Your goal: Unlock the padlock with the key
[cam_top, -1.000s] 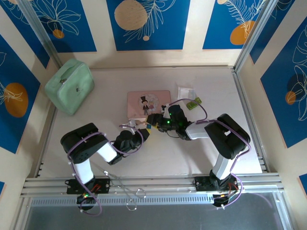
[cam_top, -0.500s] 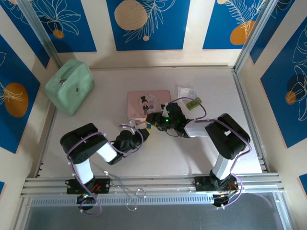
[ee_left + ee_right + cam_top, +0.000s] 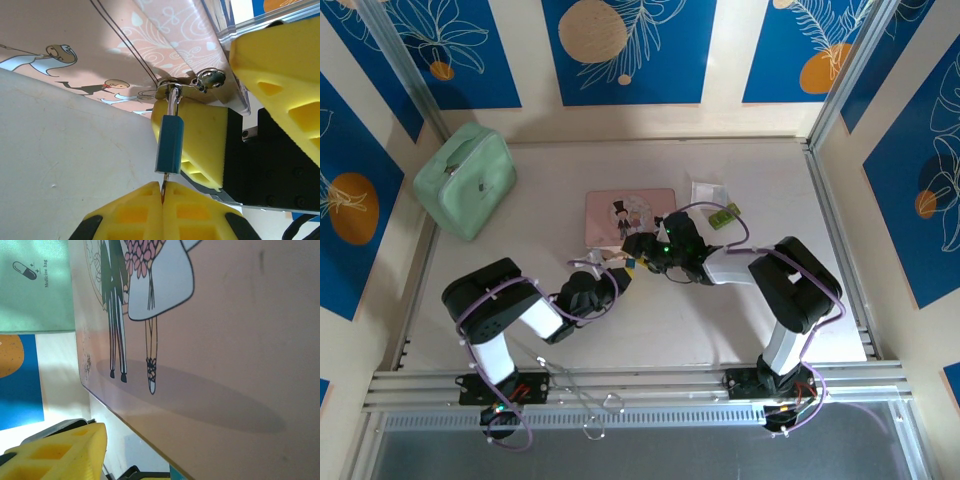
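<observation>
In the left wrist view the blue padlock (image 3: 169,145) hangs by its silvery shackle (image 3: 174,99) from the clasp of the pink tin box (image 3: 150,45). My left gripper (image 3: 163,190) is shut on the slim key (image 3: 164,178), whose tip enters the padlock's underside. My right gripper's yellow fingers (image 3: 200,142) stand apart: one rests behind the padlock, the other is up at the right. From above, the left gripper (image 3: 616,270) and right gripper (image 3: 640,246) meet at the padlock (image 3: 630,264) by the box's near edge. The right wrist view shows the box lid (image 3: 225,340) and one of its fingers (image 3: 60,450).
A mint green medicine bag (image 3: 466,178) lies at the far left. A white packet (image 3: 706,192) and a small green item (image 3: 725,215) sit right of the box. Metal rails (image 3: 640,385) run along the near edge, and walls close in the table.
The right gripper has shifted slightly left toward the padlock, its jaw gap wavering a little. The left gripper has stayed shut on the key at the padlock.
</observation>
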Tool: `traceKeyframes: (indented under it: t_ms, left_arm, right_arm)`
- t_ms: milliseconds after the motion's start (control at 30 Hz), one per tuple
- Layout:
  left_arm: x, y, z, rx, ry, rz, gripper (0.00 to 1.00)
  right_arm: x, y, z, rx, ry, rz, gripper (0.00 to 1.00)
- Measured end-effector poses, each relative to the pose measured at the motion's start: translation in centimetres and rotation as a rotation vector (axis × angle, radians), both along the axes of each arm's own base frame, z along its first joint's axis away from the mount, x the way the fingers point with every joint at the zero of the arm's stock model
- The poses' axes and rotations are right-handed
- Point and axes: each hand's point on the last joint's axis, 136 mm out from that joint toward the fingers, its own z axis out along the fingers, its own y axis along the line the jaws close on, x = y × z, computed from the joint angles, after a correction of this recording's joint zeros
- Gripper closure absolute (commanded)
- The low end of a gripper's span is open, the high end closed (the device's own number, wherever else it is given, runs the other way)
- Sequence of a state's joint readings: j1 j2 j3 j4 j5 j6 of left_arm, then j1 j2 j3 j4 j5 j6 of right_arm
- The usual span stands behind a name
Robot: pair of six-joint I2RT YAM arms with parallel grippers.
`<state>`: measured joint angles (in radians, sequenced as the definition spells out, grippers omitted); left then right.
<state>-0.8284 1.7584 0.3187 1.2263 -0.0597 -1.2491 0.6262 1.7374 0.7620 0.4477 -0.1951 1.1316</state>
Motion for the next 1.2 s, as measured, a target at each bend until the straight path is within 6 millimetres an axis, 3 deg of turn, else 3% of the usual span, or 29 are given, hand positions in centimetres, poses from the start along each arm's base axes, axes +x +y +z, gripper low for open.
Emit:
traceKeyframes:
  t_ms: [567,1100,1200]
  left_arm:
    - [0.0,0.0,0.1,-0.008,0.007,0.003,1.00]
    - [0.1,0.2,0.2,-0.010,0.004,0.010,1.00]
    - [0.1,0.2,0.3,-0.011,0.004,0.010,1.00]
  right_arm:
    - [-1.7,-0.4,0.2,-0.003,0.012,-0.016,0.45]
    - [-1.3,0.1,-0.2,0.012,0.003,-0.036,0.48]
    - [-1.4,0.2,-0.2,0.015,0.006,-0.043,0.45]
